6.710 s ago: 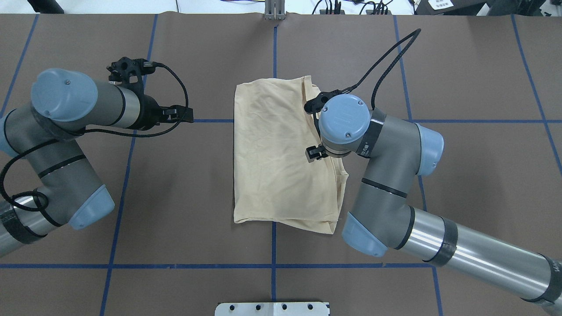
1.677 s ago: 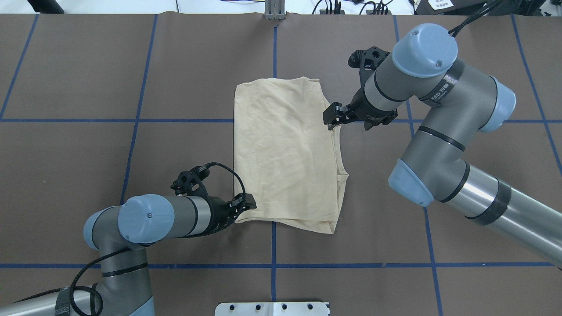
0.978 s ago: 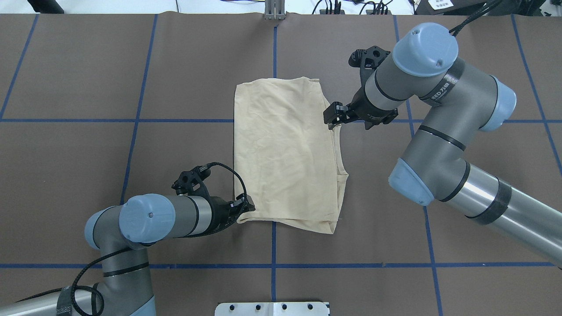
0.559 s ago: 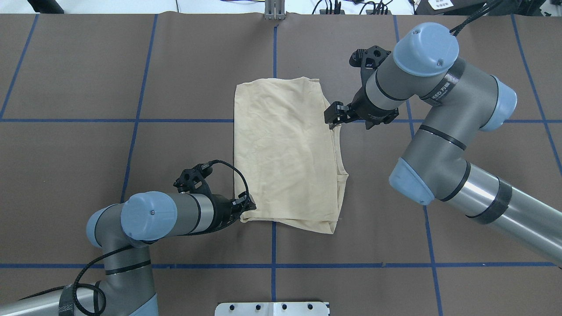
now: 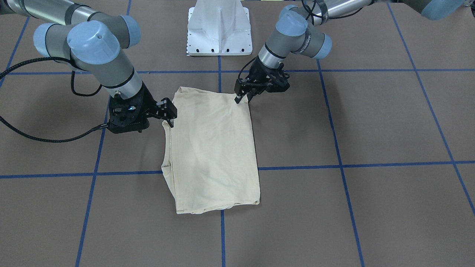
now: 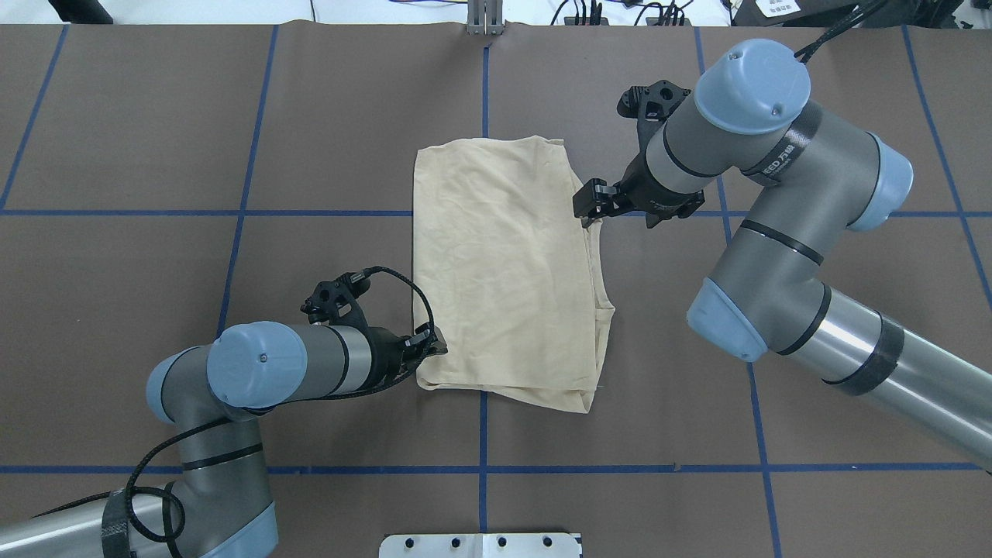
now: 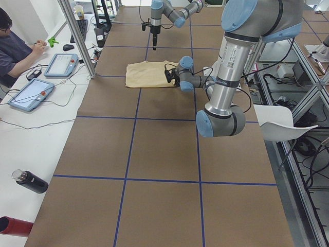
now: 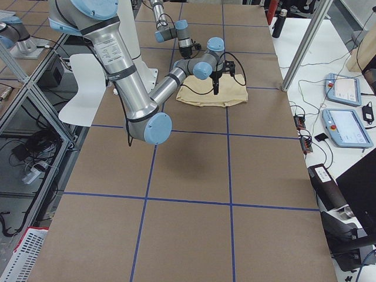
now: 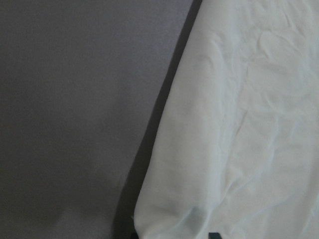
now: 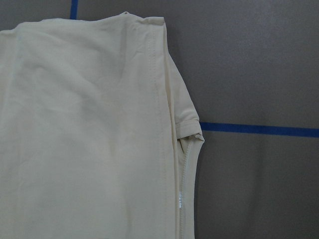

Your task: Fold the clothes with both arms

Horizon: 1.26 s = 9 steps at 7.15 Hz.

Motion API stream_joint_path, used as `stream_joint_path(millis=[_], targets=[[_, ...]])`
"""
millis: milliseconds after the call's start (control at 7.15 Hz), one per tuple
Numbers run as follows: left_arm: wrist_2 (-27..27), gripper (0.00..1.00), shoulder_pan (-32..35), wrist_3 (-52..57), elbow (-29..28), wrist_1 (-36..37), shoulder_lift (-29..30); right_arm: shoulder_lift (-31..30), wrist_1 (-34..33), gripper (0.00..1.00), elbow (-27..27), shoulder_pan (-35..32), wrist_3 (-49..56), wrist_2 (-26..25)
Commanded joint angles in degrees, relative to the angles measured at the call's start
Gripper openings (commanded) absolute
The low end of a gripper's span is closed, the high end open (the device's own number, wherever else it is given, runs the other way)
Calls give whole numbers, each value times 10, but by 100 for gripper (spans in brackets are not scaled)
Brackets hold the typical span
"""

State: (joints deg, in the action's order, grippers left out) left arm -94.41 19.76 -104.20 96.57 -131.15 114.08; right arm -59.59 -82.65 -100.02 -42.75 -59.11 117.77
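In the middle of the overhead view, we see the pale cream-yellow T-shirt [image 6: 504,263] lying flat on the brown paper-covered table [image 6: 232,116]. It is folded into a tall rectangle, with several layers stacked along its right side. At its lower left corner sits the black two-finger left gripper [image 6: 435,350], right at the cloth's edge. Its fingers are half open and merely straddle the corner, not pinching it, and the wrist view shows fabric bulging close up beside bare table. At the upper right edge, the black two-finger right gripper [image 6: 589,205] hovers over the hem with its fingers spread, holding nothing.

We judge the shirt light, soft and limp. It will sag and drape from any hold, and the layers may slide apart. We would take it at two corners of one short end, pinching through all layers, and lift both evenly.
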Motion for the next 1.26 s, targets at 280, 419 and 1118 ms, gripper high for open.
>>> stream_joint_path(millis=[280, 419, 1118], targets=[[-1, 55, 0, 1, -8, 0, 1, 0, -1, 100, 0, 0, -1, 0], [-1, 54, 0, 0, -8, 0, 1, 0, -1, 100, 0, 0, -1, 0], [-2, 19, -2, 0, -8, 12, 9, 0, -1, 100, 0, 0, -1, 0]])
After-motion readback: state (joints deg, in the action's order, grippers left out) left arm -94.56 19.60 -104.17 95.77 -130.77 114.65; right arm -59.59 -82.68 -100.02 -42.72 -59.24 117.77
